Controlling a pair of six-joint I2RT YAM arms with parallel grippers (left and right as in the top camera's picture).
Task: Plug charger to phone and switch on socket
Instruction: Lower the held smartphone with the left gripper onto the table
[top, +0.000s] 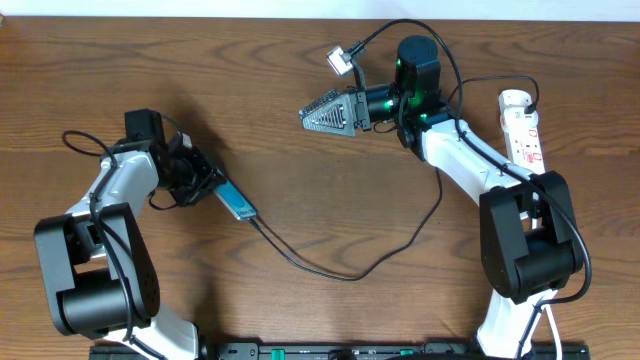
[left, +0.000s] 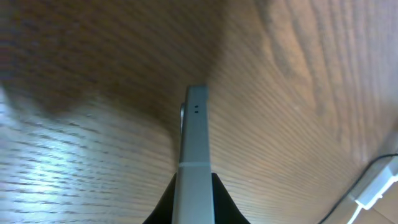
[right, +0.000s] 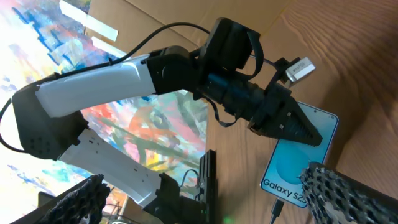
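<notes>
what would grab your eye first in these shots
The left gripper is clamped on the phone, left of centre, and the black charger trails from the phone's end across the table. The right gripper hangs wide open at top centre. The white socket lies by the far right edge.

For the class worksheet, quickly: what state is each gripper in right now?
Left gripper: closed, holding the phone.
Right gripper: open, holding nothing.
</notes>
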